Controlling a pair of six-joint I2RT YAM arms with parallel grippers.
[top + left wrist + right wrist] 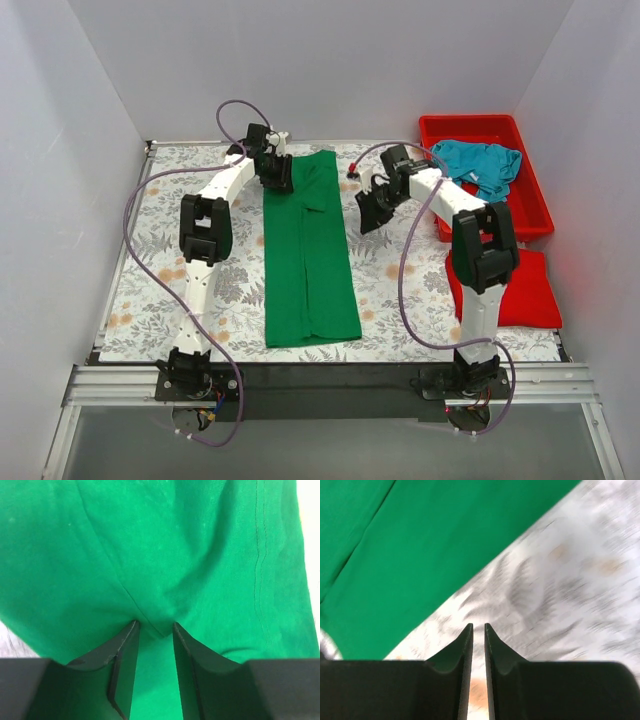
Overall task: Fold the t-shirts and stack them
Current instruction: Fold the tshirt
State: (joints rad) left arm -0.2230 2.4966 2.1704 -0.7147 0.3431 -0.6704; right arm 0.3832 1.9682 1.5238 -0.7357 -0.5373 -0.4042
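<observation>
Floral tablecloth (400, 290), white walls (330, 60)

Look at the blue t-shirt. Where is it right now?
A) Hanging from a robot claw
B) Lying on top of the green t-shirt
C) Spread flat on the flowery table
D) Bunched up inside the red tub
D: the blue t-shirt lies crumpled in the red tub at the far right, away from the green t-shirt.

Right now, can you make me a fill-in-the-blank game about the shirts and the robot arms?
1. The long folded shirt on the table is ____.
2. The teal shirt lies in the ____ tub.
3. The left gripper pinches the ____ shirt.
4. The right gripper holds ____.

Missing words: green; red; green; nothing
</observation>
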